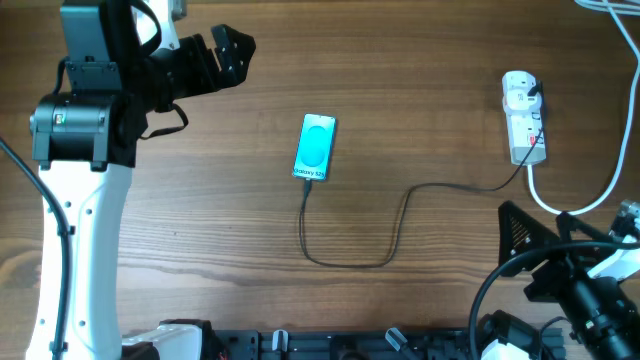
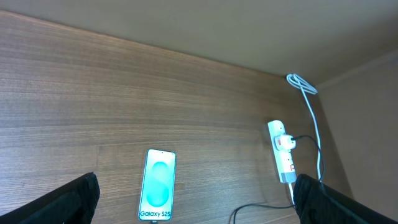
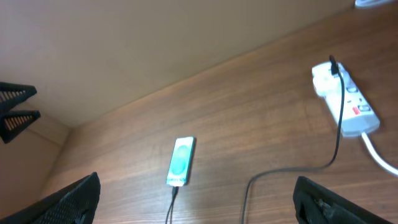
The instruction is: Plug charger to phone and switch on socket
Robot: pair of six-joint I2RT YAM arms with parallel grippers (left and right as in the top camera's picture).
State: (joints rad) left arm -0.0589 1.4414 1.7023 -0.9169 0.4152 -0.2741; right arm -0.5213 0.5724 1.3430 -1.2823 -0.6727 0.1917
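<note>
The phone (image 1: 315, 148) lies flat mid-table with its turquoise screen lit; it also shows in the left wrist view (image 2: 158, 193) and the right wrist view (image 3: 181, 160). The black charger cable (image 1: 400, 215) runs from the phone's near end, where its plug (image 3: 175, 189) sits against the phone, in a loop to the white socket strip (image 1: 523, 118) at the right, also seen in the wrist views (image 2: 283, 152) (image 3: 346, 99). My left gripper (image 1: 228, 55) is open and empty at the far left. My right gripper (image 1: 540, 245) is open and empty at the near right.
The strip's thick white cord (image 1: 620, 170) curves along the table's right edge. A light cable bundle (image 2: 303, 84) lies at the far right corner. A black rail (image 1: 330, 345) runs along the near edge.
</note>
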